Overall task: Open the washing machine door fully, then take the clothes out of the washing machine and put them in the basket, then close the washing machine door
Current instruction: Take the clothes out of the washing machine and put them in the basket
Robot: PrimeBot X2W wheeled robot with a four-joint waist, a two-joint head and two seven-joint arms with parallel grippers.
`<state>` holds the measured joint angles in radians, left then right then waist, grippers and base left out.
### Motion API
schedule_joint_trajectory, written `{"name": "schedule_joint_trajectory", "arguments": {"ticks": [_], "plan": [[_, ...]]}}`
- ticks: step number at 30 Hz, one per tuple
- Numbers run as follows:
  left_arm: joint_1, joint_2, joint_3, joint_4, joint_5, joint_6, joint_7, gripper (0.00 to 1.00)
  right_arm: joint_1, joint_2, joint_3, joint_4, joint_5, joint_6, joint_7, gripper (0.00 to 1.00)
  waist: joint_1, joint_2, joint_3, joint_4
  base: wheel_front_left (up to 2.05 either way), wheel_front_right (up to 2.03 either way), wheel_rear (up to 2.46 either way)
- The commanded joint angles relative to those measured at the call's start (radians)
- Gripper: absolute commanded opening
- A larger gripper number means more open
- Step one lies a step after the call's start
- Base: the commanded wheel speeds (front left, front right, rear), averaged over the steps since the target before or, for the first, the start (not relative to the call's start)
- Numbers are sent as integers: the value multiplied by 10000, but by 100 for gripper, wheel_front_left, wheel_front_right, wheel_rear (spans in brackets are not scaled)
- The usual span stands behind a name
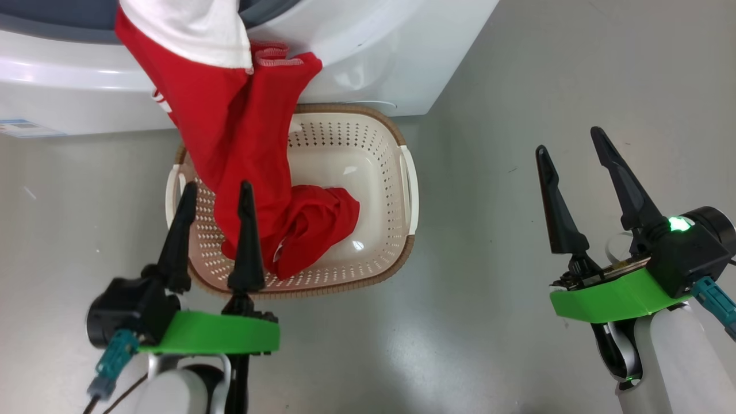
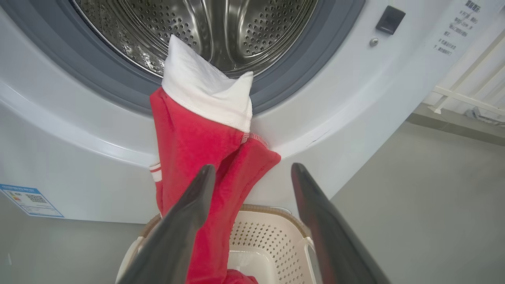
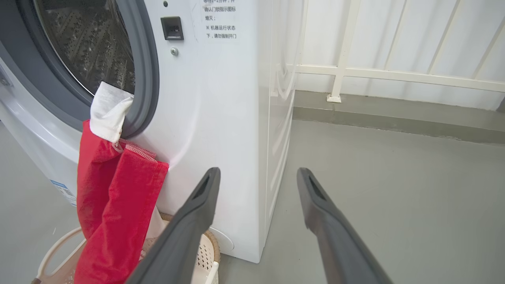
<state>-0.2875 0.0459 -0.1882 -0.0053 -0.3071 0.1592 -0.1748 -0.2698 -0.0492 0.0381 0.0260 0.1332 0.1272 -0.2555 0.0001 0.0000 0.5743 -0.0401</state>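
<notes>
One washing machine (image 1: 368,52) right behind one basket (image 1: 345,138). Clothes (image 1: 241,132): one long red piece, white top caught on drum (image 2: 221,27) lip, hanging down, lower end bunched inside basket. Two grippers: left gripper (image 1: 218,187) at basket's near-left rim, spread wide, empty. Right gripper (image 1: 569,141) well right of basket over floor (image 1: 489,287), spread wide, empty.

Red clothes (image 1: 241,132), white panel (image 1: 184,29), cream perforated basket (image 1: 345,138) w/ brown rim (image 1: 356,108), white washing machine (image 1: 368,52), prob. blue label (image 1: 23,127)
</notes>
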Motion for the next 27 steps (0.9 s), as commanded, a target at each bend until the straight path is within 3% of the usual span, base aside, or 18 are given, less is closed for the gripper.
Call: {"name": "schedule_joint_trajectory", "arguments": {"ticks": [1,12,27], "plan": [[291,96,227,-458,99,104,74,100,168,-10,217,-234,119,35,-63,100,-1,0,5,-10,0,0,0],[773,176,183,-1554,129,454,543,100,84,-10,252,-222,125,35,-63,100,-1,0,17,-32,0,0,0],[-70,354,201,-710,68,309,458,100,53,-10,288,-232,166,35,-63,100,-1,0,62,-93,0,0,0]]}}
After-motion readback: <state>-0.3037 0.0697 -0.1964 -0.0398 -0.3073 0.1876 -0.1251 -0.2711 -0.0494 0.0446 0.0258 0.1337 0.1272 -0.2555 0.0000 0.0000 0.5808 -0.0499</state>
